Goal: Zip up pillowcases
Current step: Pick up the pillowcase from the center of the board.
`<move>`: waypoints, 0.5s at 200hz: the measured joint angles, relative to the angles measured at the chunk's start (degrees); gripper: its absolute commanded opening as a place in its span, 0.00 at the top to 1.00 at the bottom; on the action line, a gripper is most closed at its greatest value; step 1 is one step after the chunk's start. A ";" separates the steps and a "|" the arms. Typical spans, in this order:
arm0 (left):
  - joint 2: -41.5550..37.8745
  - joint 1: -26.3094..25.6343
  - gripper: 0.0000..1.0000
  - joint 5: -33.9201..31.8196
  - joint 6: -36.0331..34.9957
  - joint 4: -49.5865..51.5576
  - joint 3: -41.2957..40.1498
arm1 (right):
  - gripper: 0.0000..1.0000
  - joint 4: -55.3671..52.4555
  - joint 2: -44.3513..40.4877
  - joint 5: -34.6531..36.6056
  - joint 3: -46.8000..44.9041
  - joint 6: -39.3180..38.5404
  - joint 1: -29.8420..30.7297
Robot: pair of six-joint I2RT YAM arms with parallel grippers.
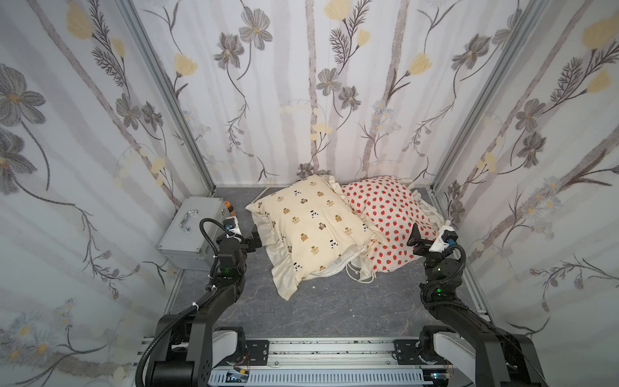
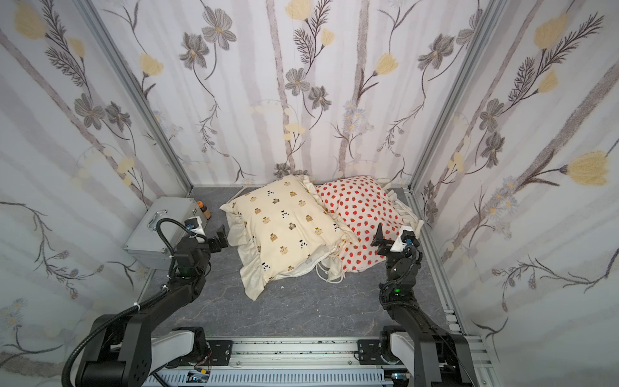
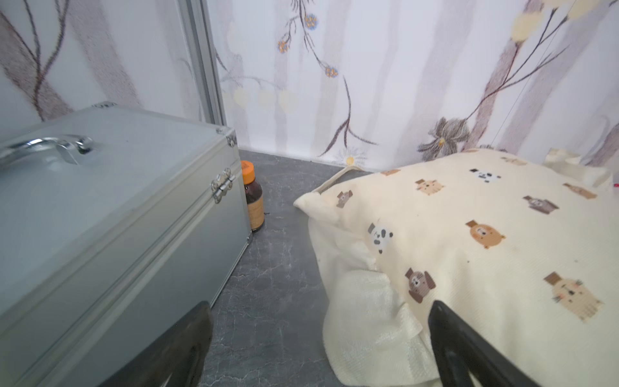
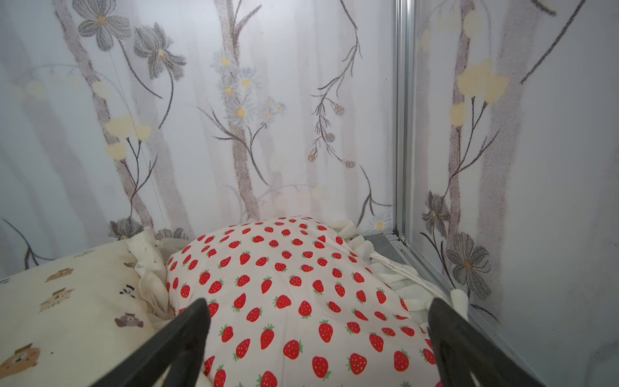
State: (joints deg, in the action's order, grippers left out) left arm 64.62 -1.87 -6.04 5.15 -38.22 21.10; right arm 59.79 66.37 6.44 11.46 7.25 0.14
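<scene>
Two stuffed pillowcases lie at the back of the grey floor. The cream pillowcase with bears and pandas (image 1: 311, 228) (image 2: 288, 228) (image 3: 469, 241) (image 4: 67, 311) rests partly over the white strawberry pillowcase (image 1: 392, 217) (image 2: 365, 214) (image 4: 294, 295) to its right. Its near end gapes, with white inner fabric and cords (image 1: 355, 271) spilling out. My left gripper (image 1: 255, 238) (image 2: 219, 239) (image 3: 320, 321) stands open beside the cream case's left ruffle, holding nothing. Over the strawberry case's near right side hangs my right gripper (image 1: 417, 239) (image 2: 380, 239) (image 4: 318, 318), open and empty.
A silver metal case with a handle (image 1: 191, 231) (image 2: 157, 228) (image 3: 100, 207) sits at the left wall. An amber bottle with an orange cap (image 1: 231, 207) (image 3: 253, 197) stands behind it. Flower-printed walls (image 1: 301, 100) enclose three sides. A rail (image 1: 328, 348) runs along the front.
</scene>
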 measured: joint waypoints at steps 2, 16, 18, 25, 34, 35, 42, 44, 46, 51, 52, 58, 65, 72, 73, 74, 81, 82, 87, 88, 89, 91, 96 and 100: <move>-0.37 0.00 0.00 0.09 0.28 0.26 0.02 | 0.00 -0.96 -0.44 0.09 0.42 0.35 -0.07; -4.04 0.04 0.00 0.33 4.22 3.76 0.57 | 0.00 -7.39 -2.89 0.87 3.48 3.69 -0.15; -4.52 0.07 0.00 0.37 4.83 4.39 0.76 | 0.00 -8.26 -3.19 0.96 3.98 4.37 -0.15; -5.81 0.07 0.00 0.90 6.69 6.40 1.57 | 0.00 -11.41 -4.09 0.96 5.42 6.56 -0.28; -7.39 0.07 0.00 1.92 9.42 9.51 3.19 | 0.00 -15.39 -5.07 0.31 7.08 9.29 -0.63; -7.50 0.07 0.00 1.99 9.62 9.79 3.34 | 0.00 -16.02 -5.22 0.04 7.30 9.62 -0.70; -8.55 0.13 0.00 2.36 11.76 11.78 4.57 | 0.00 -18.32 -5.88 -1.22 7.96 10.99 -1.05; -8.83 0.15 0.00 2.51 12.37 12.31 4.90 | 0.00 -18.97 -6.12 -1.73 8.04 11.47 -1.14; -9.16 0.15 0.00 2.78 13.07 12.81 5.20 | 0.00 -19.52 -6.36 -2.19 8.07 11.98 -1.22; -9.77 0.17 0.00 3.28 14.40 13.84 5.68 | 0.00 -20.87 -6.88 -3.15 8.02 13.22 -1.44; -9.86 0.20 0.00 3.30 14.58 13.97 5.70 | 0.00 -21.24 -7.06 -3.39 7.98 13.62 -1.46; -10.64 0.22 0.00 3.43 16.22 15.19 5.90 | 0.00 -22.58 -7.65 -4.24 7.67 15.21 -1.62; -11.50 0.26 0.00 3.67 18.27 16.70 5.75 | 0.00 -23.91 -8.31 -5.38 7.15 17.49 -1.73; -12.37 0.33 0.00 3.67 20.41 17.59 5.07 | 0.00 -25.59 -8.96 -6.45 6.67 19.45 -1.81; -12.57 0.33 0.00 3.65 20.85 17.77 4.90 | 0.00 -25.77 -9.03 -6.58 6.62 19.65 -1.81; -12.66 0.33 0.00 3.63 21.09 17.90 4.81 | 0.00 -25.92 -9.07 -6.71 6.60 19.82 -1.84; -13.70 0.39 0.00 3.50 23.21 19.43 3.96 | 0.00 -27.69 -9.49 -8.11 6.51 21.51 -1.88; -13.79 0.42 0.00 3.48 23.41 19.58 3.87 | 0.00 -27.82 -9.51 -8.20 6.51 21.66 -1.88; -14.45 0.48 0.00 3.48 24.61 20.79 3.45 | 0.00 -28.70 -9.79 -9.01 6.54 22.40 -1.86; -14.53 0.48 0.00 3.48 24.81 20.98 3.41 | 0.00 -28.85 -9.81 -9.07 6.54 22.51 -1.86; -14.69 0.48 0.00 3.48 25.14 21.38 3.34 | 0.00 -29.16 -9.90 -9.33 6.56 22.77 -1.84; -14.86 0.48 0.00 3.48 25.40 21.77 3.30 | 0.00 -29.53 -10.01 -9.62 6.60 23.08 -1.75; -15.47 0.48 0.00 3.54 26.32 23.34 3.28 | 0.00 -30.49 -10.21 -10.03 6.75 23.65 -1.49; -16.00 0.48 0.00 3.69 26.93 24.44 3.32 | 0.00 -31.12 -10.34 -10.14 6.86 24.09 -1.20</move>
State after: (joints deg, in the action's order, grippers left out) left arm 48.62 -1.39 -2.35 32.08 -13.78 24.43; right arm 28.67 56.03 -3.70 18.33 31.33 -1.06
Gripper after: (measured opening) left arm 0.998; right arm 0.998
